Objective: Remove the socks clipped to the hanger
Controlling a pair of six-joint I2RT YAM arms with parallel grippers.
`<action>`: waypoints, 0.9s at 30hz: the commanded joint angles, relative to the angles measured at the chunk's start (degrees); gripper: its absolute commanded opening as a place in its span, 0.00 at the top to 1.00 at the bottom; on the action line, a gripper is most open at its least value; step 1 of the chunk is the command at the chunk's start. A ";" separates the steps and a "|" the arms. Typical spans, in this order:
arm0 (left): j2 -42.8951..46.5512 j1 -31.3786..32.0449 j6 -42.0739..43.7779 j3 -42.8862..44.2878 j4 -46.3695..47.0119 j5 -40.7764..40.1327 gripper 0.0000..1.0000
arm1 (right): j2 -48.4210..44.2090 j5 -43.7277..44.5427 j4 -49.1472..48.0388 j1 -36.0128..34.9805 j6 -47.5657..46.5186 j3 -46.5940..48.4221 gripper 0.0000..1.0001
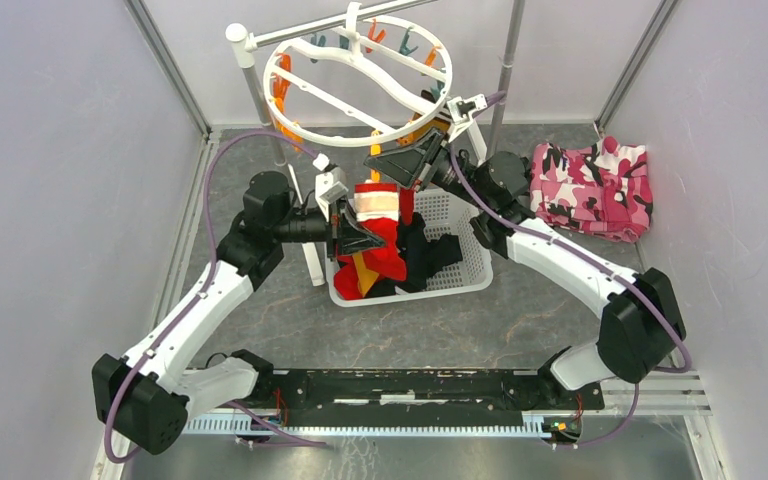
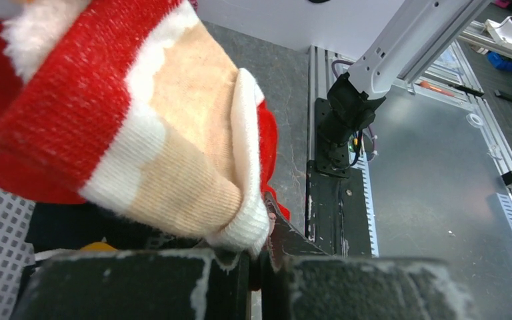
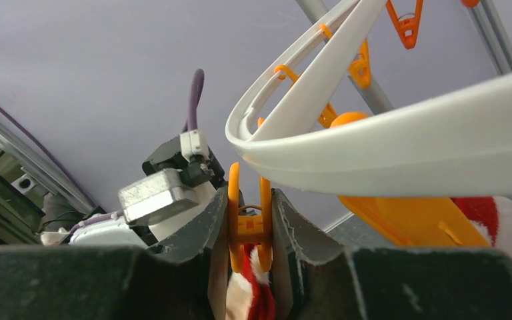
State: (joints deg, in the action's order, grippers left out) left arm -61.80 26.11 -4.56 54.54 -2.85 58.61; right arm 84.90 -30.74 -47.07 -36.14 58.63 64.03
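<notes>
The round white hanger [image 1: 360, 85] hangs from a rail at the back, with orange and teal clips along its bars. On its near rim, my right gripper [image 3: 250, 213] is shut on an orange clip [image 3: 248, 227], one finger on each of its arms. A red and white sock [image 3: 253, 300] has come off that clip. This sock [image 2: 140, 133], red with white and beige bands, has its white edge pinched in my left gripper [image 2: 261, 257]. In the top view my left gripper [image 1: 350, 225] sits just below my right gripper [image 1: 395, 165], with the sock [image 1: 378, 212] between them.
A white perforated basket [image 1: 465, 275] stands under the hanger with red, yellow [image 1: 358, 272] and black [image 1: 430, 255] socks in it. A pink camouflage cloth [image 1: 595, 190] lies at the right. The white stand post [image 1: 255, 90] rises at the left of the hanger.
</notes>
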 commanded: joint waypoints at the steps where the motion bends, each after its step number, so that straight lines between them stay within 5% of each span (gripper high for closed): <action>1: 0.77 0.08 2.57 -3.30 0.71 -0.62 0.98 | -3.04 0.29 3.87 -0.27 -3.75 0.48 0.81; 4: -0.42 0.62 1.15 -5.53 2.60 -0.67 0.98 | -1.89 -0.32 6.00 -0.65 -4.45 2.89 0.89; 9: -3.19 3.33 -1.08 -7.11 6.66 -3.01 0.98 | -0.69 -0.62 9.94 -1.85 -6.81 5.60 0.88; 10: -3.88 3.73 -2.61 -7.28 8.38 -5.97 0.98 | -0.87 -0.73 10.66 -1.89 -7.36 5.83 0.84; 14: -6.82 3.77 -8.46 -6.57 15.69 -12.45 0.97 | -3.77 0.02 15.78 -1.86 -11.12 4.62 0.41; 16: -7.93 3.77 -9.47 -5.82 17.12 -14.61 0.94 | -6.68 1.66 20.44 -1.83 -14.76 3.25 0.32; 18: -8.83 3.78 -10.32 -5.15 17.53 -15.78 0.76 | -10.13 3.92 27.41 -1.69 -20.13 2.12 0.27; 23: -9.36 3.79 -13.24 -4.27 17.95 -19.06 0.02 | -20.08 12.39 41.39 -0.03 -30.93 -3.72 0.20; 27: -9.00 3.83 -13.42 -4.53 18.31 -19.49 0.00 | -23.48 21.87 47.62 2.47 -41.54 -6.18 0.17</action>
State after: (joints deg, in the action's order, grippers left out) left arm -71.50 29.87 -15.03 47.92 11.57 41.47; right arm 63.70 -20.27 -9.13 -35.83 30.52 59.68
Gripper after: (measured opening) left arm 0.993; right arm 0.822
